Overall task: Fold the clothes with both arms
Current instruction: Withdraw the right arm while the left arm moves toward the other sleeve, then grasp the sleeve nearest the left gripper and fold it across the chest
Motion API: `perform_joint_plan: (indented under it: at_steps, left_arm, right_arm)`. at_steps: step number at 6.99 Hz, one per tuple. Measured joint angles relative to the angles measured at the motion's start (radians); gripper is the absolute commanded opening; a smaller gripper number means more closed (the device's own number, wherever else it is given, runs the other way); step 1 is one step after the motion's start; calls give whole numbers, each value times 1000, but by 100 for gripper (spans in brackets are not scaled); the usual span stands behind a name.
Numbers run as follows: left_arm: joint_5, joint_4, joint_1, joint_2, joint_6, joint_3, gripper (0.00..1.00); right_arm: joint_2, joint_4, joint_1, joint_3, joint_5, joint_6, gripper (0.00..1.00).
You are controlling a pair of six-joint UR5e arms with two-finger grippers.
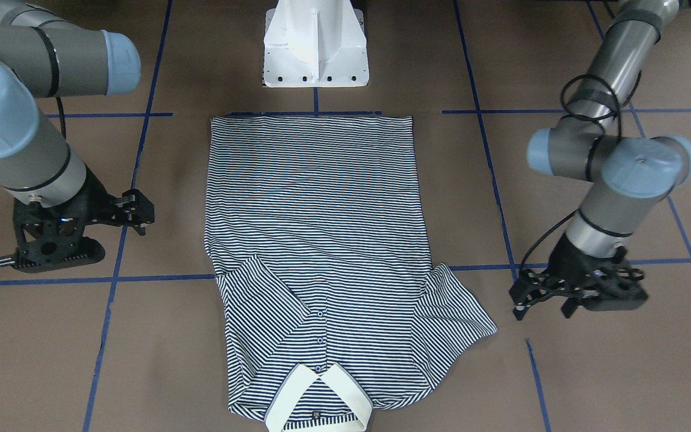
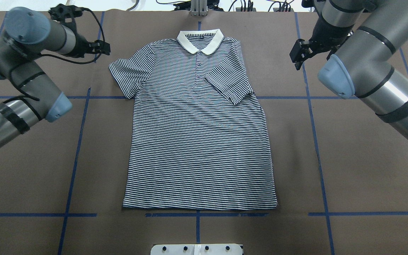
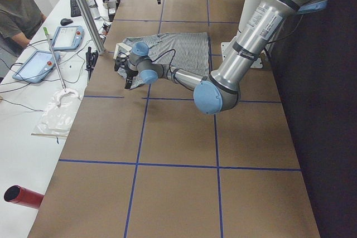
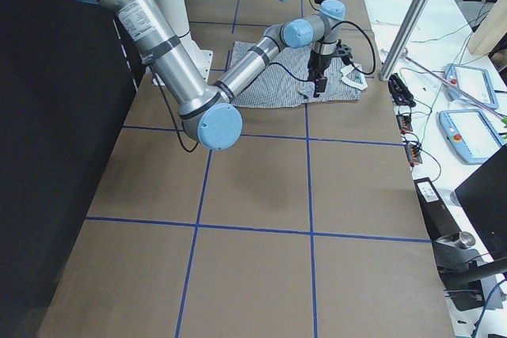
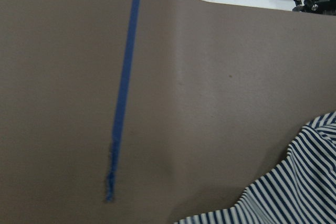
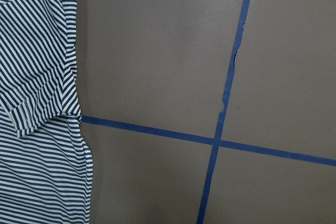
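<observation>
Sleeve folding looks to be the step in hand, half done. On the robot's left, the left gripper (image 2: 102, 47) hangs over bare table (image 2: 30, 170) just beyond the spread left sleeve (image 2: 126, 76). Its fingers look parted and nothing is between them. Its wrist view shows only a striped edge of cloth in the lower right corner, so the sleeve lies beside the gripper and not under it.

The shirt (image 2: 197, 141) lies flat and face up in the middle of the table. Its collar (image 2: 199, 37) is at the far end from the robot and its hem is towards the base.

The right sleeve (image 2: 228, 83) is folded in over the chest. Past it, the right gripper (image 2: 299, 56) is clear of the cloth, level with the shoulder, with fingers apart and empty.

The next move probably falls to the left arm. It would have to come in over the sleeve's outer edge, pinch the top layer only, and carry it across the chest without dragging the body of the shirt askew.
</observation>
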State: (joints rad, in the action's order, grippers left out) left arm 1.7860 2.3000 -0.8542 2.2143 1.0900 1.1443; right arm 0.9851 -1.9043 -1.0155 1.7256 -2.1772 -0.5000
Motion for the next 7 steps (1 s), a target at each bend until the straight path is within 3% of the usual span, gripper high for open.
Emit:
perform_joint_plan:
  at_steps: [2, 5, 7]
  left_arm:
    - [-37, 1, 27, 23, -3, -51, 97]
    - [-74, 0, 29, 29, -52, -82, 85]
    - [-77, 0, 30, 30, -64, -86, 63]
  right_arm:
    - [10, 40, 1, 4, -3, -44, 100]
    - [4, 52, 17, 5, -4, -115, 100]
    - [0, 54, 26, 5, -4, -131, 100]
